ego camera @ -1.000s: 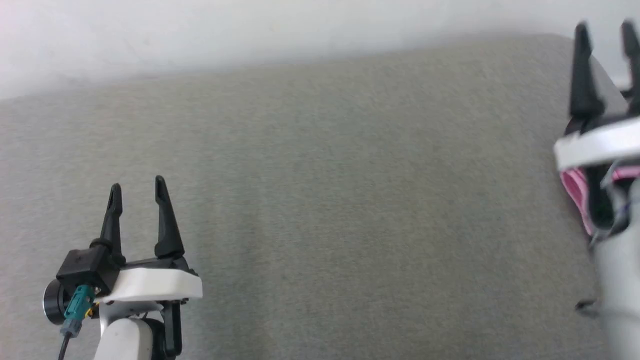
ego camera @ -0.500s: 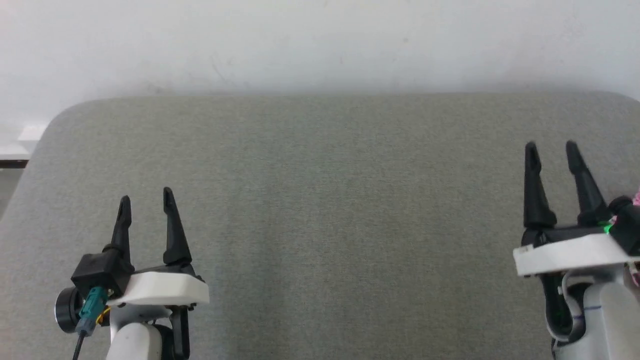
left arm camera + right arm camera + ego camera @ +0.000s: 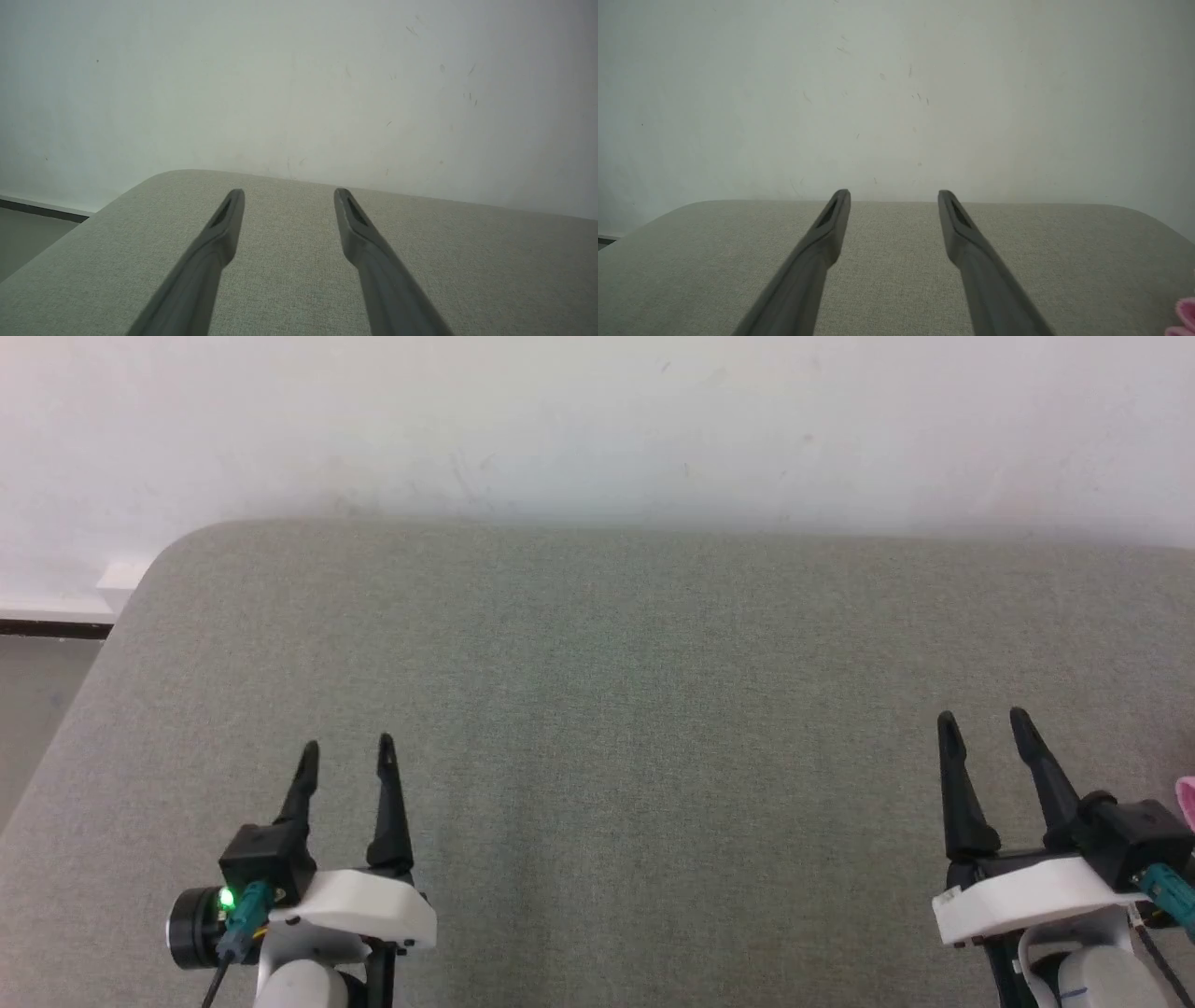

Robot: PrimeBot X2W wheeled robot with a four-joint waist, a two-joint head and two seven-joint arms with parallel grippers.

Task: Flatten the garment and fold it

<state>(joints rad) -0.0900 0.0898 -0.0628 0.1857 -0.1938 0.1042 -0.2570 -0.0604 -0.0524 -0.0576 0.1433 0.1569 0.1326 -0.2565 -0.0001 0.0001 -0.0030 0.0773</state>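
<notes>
Two sets of jaws hang low over a desk [image 3: 653,644] covered in grey-green fabric, one at each lower corner of the head view, both pointing toward the white wall [image 3: 597,420] behind it.

The left jaws are released. Their two dark fingers [image 3: 389,803] stand apart and grip nothing. In the left wrist view the same fingers [image 3: 219,238] spread over the fabric, with the desk's rounded far corner just left of them. A small black camera [image 3: 257,868] sits on the outer side of this wrist, with a green light [image 3: 225,898] glowing on it and a teal plug [image 3: 245,913] below.

The right jaws are released too. Their fingers [image 3: 957,793] are parted over the desk, and in the right wrist view the fingers [image 3: 829,228] frame the desk's far edge where it meets the wall.

Little of the garment [image 3: 1187,800] shows: a pink sliver at the right border of the head view, just beyond the right wrist's camera block. I cannot tell whether they touch. In the right wrist view the garment [image 3: 1183,319] is a pink scrap in the bottom right corner, lying on the desk, apart from the nearer finger.

Past the desk's left corner lie a dark skirting strip [image 3: 51,629] and grey floor [image 3: 37,700].
</notes>
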